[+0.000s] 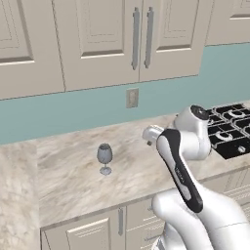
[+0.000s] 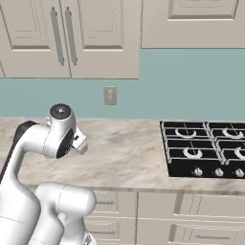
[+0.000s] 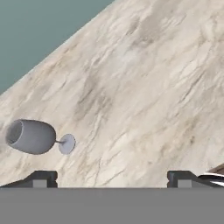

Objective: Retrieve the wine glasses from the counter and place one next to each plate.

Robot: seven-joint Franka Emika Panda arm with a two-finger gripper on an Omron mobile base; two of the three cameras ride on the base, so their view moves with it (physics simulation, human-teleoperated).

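From the left base view, one wine glass stands upright on the beige marbled worktop, well clear of the front edge and to the left of the arm, with the black hob off to the right; I count a single glass here and no plates. From the right base view, the worktop runs bare from the arm's elbow to the hob, one wall socket sits on the teal backsplash above, and there are again no plates. In the hand view, the hand is spread wide and empty, its two dark tips far apart at the bottom, and the one glass appears rolled sideways by the camera's tilt, near the left tip rather than between the two. The likely trouble: closing in from this offset could clip the bowl with the left tip and topple the tall, narrow-footed glass.
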